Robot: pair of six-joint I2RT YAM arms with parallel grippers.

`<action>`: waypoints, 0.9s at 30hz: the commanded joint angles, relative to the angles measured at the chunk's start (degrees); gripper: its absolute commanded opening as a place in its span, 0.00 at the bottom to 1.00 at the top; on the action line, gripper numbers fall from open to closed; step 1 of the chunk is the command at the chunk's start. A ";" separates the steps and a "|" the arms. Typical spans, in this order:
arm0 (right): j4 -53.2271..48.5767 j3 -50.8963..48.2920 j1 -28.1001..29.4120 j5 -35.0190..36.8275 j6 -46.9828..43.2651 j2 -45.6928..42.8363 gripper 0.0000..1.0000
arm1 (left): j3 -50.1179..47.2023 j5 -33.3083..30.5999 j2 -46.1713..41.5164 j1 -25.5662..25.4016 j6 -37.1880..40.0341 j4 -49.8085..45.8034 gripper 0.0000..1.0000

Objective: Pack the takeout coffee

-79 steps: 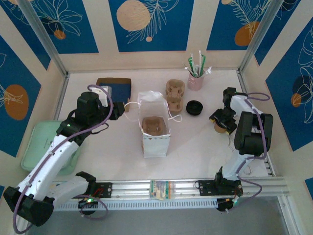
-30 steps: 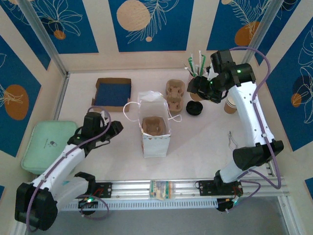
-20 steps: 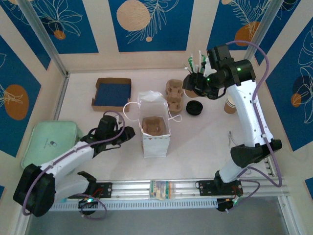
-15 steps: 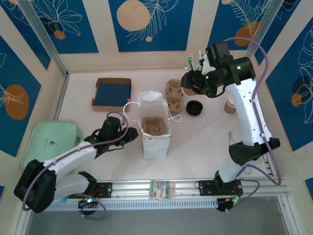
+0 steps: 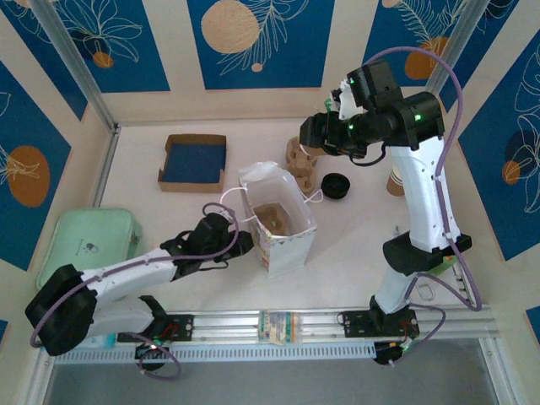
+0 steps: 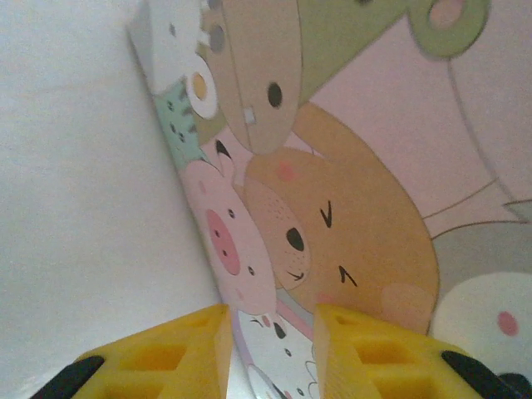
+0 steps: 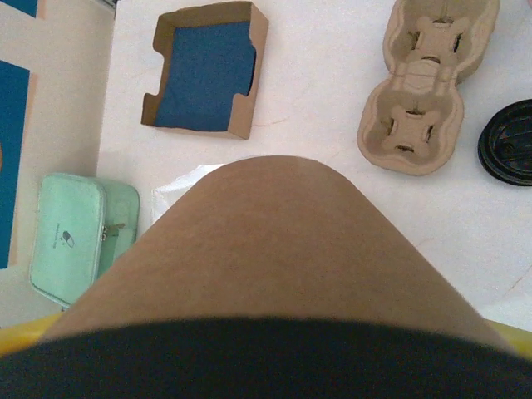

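The takeout coffee (image 7: pixel 274 241), a tan paper cup with a black lid (image 7: pixel 266 366), sits in my right gripper (image 7: pixel 266 374), which is shut on it with a yellow finger at each side. In the top view that gripper (image 5: pixel 316 135) hangs high over the back of the table, behind the white paper bag (image 5: pixel 287 228). The bag stands open and tilted, with a brown pulp insert (image 5: pixel 274 215) inside. My left gripper (image 5: pixel 245 245) is low at the bag's left side. Its yellow fingers (image 6: pixel 183 349) stand apart, tips against the bag's cartoon-printed wall (image 6: pixel 332 208) near its corner edge.
A cardboard tray with a blue inside (image 5: pixel 192 162) lies at the back left. Pulp cup carriers (image 5: pixel 299 164) and a loose black lid (image 5: pixel 336 184) are behind the bag. A stack of paper cups (image 5: pixel 396 179) stands at the right. A mint-green case (image 5: pixel 84 249) lies at the left edge.
My right gripper carried the cup up and leftwards, towards the bag. My left gripper slid right to the bag's side, and the bag turned and shifted right.
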 commanded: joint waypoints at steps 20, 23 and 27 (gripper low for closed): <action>-8.49 -2.36 19.13 10.38 -0.40 4.86 0.57 | 25.63 -12.59 -13.80 7.87 16.91 -34.70 0.38; -8.93 -2.27 20.32 10.78 0.25 5.64 0.57 | 31.64 -12.48 -11.56 8.62 19.88 -36.76 0.38; -9.05 -3.29 21.67 11.61 1.49 5.56 0.56 | 37.62 -13.80 -9.92 8.90 22.79 -39.29 0.37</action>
